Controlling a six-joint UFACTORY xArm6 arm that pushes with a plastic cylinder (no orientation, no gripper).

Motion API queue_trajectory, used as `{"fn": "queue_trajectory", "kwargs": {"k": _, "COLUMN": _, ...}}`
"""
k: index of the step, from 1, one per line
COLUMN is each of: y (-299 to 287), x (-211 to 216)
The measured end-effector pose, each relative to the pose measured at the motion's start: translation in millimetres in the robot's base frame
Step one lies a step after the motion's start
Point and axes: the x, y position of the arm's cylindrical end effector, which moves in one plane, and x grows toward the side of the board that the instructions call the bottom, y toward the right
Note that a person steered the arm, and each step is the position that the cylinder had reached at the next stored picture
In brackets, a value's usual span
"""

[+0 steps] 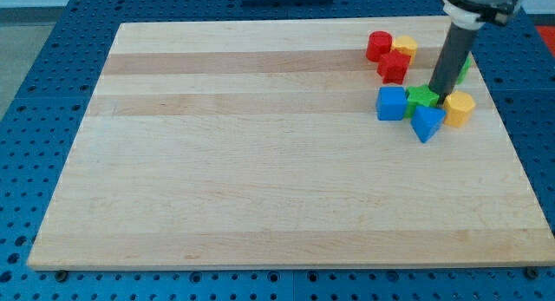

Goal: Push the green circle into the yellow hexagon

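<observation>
My tip (pixel 440 100) rests on the board at the view's upper right, between a green block (pixel 422 97) on its left and the yellow hexagon (pixel 460 108) on its right, close to both. The green block's shape is a star. It touches a blue cube (pixel 391 102) on its left and a blue triangular block (pixel 427 123) below it. A second green block (pixel 466 68) peeks out behind the rod, mostly hidden.
Two red blocks (pixel 379 46) (pixel 394 67) and a small yellow block (pixel 405 49) sit together above the blue cube. The wooden board's right edge (pixel 499 110) lies just beyond the yellow hexagon.
</observation>
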Motion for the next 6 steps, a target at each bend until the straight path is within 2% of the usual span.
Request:
{"fn": "queue_trajectory", "kwargs": {"k": 1, "y": 0, "x": -3}}
{"fn": "queue_trajectory", "kwargs": {"k": 3, "y": 1, "x": -151}}
{"fn": "queue_trajectory", "kwargs": {"k": 4, "y": 51, "x": -162}}
{"fn": "queue_trajectory", "kwargs": {"k": 5, "y": 58, "x": -155}}
{"fn": "queue_trajectory", "kwargs": {"k": 6, "y": 57, "x": -100}}
